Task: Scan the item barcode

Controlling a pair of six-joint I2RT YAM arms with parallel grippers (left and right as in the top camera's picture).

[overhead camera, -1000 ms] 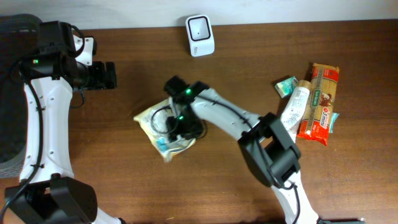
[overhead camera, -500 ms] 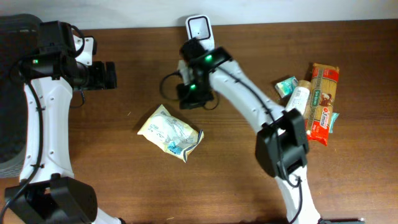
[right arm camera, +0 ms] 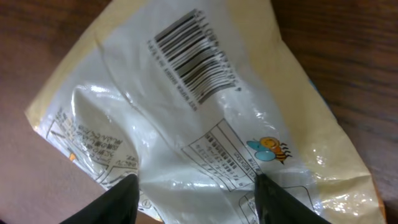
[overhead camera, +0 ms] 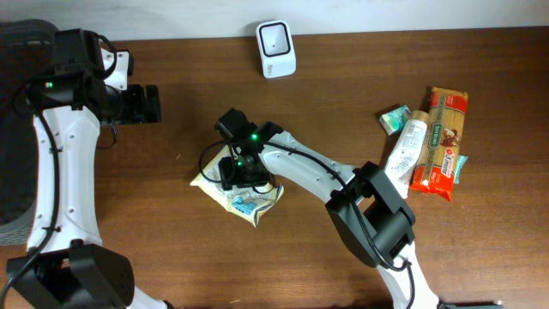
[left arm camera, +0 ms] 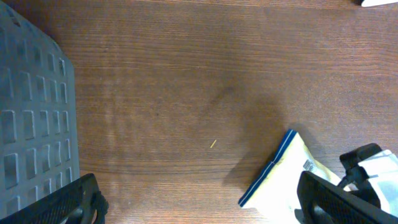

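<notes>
A brown wooden table [overhead camera: 171, 215] carries a red and orange pasta packet [overhead camera: 442, 142] on its right side, touching a white plastic tube [overhead camera: 407, 144]. A small teal packet [overhead camera: 395, 118] lies just beside the tube. A grey perforated plastic basket [left arm camera: 31, 124] sits far left.

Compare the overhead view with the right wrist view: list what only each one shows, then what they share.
Only overhead: the scanner at the far edge of the table, the left arm, and the pasta pack among other groceries on the right.
Only right wrist: the barcode and a small bee drawing printed on the bag, both facing up.
Both: the bag lying on the table, with the right jaws apart over it.
</notes>
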